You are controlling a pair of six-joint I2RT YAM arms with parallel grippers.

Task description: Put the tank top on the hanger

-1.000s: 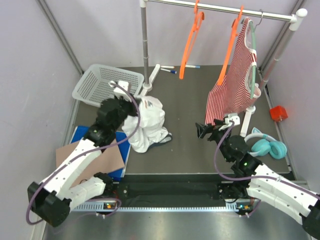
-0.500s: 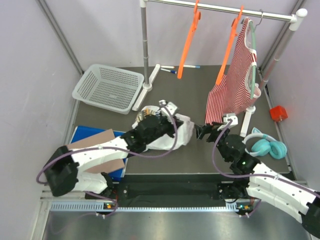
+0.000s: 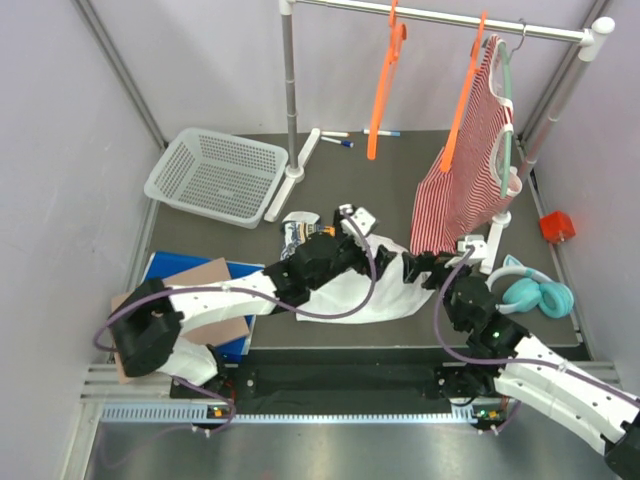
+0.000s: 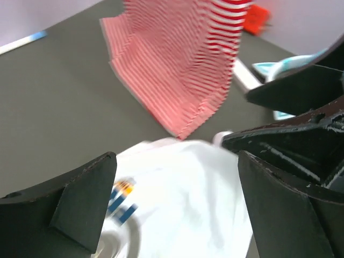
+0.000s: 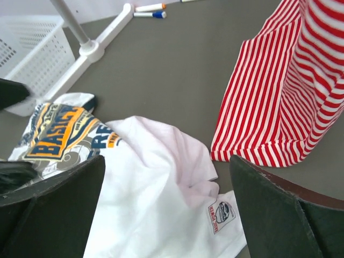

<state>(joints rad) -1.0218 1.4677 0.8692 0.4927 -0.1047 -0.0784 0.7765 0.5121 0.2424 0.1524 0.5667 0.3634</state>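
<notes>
Top view: tank top [image 3: 375,292] lies crumpled on the dark surface [image 3: 230,235], centre, btwn both arms. Left pincer [image 3: 390,262] is over its far-right edge, right pincer [image 3: 420,268] just beside. Orange hanger [image 3: 384,85] hangs bare on the far rail [image 3: 440,17], w/ a second orange hanger [image 3: 460,105] next to the striped top [image 3: 465,190].

Left wrist: left pincer fingers [image 4: 70,209] wide apart, holding nothing, tank top below.

Right wrist: right pincer fingers [image 5: 293,215] also spread, empty, tank top underneath, print at left.
</notes>
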